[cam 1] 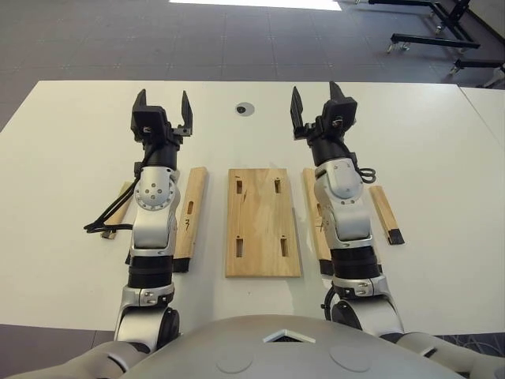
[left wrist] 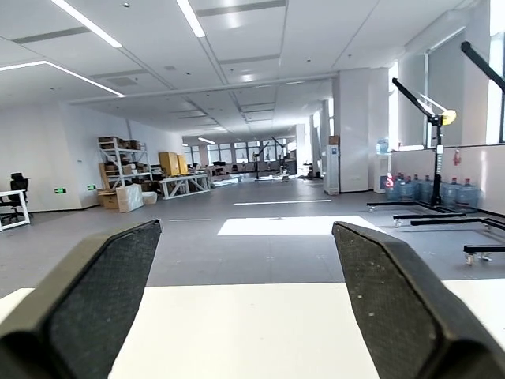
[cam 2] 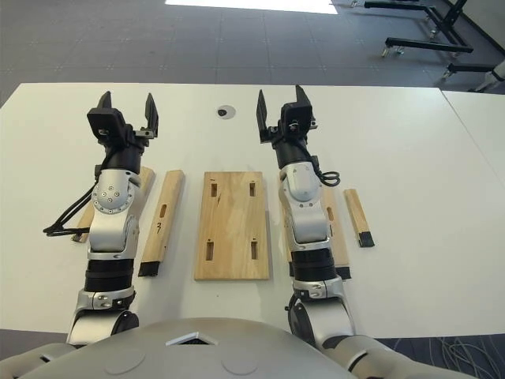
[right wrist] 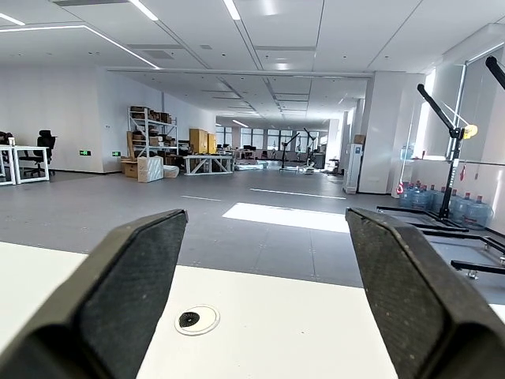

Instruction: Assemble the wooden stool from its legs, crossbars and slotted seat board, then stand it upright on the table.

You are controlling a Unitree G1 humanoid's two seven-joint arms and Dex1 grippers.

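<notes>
White table (cam 1: 430,150) with a round cable port (cam 1: 245,109), grey-floored hall (cam 1: 95,39) beyond; both jaws wide apart, empty.

Bright, even light from overhead washes the white counter (cam 1: 426,158), leaving only thin, soft shadows along the edges of the seat board (cam 1: 263,221). Beyond it a patch of floor (cam 1: 252,4) burns out to pure white (probably daylight, its source out of frame). In the wrist views long ceiling strip lights (left wrist: 197,20) glare, and the dark fingers (left wrist: 87,308) of the left hand (left wrist: 245,233) loom soft-edged near the lens.
</notes>
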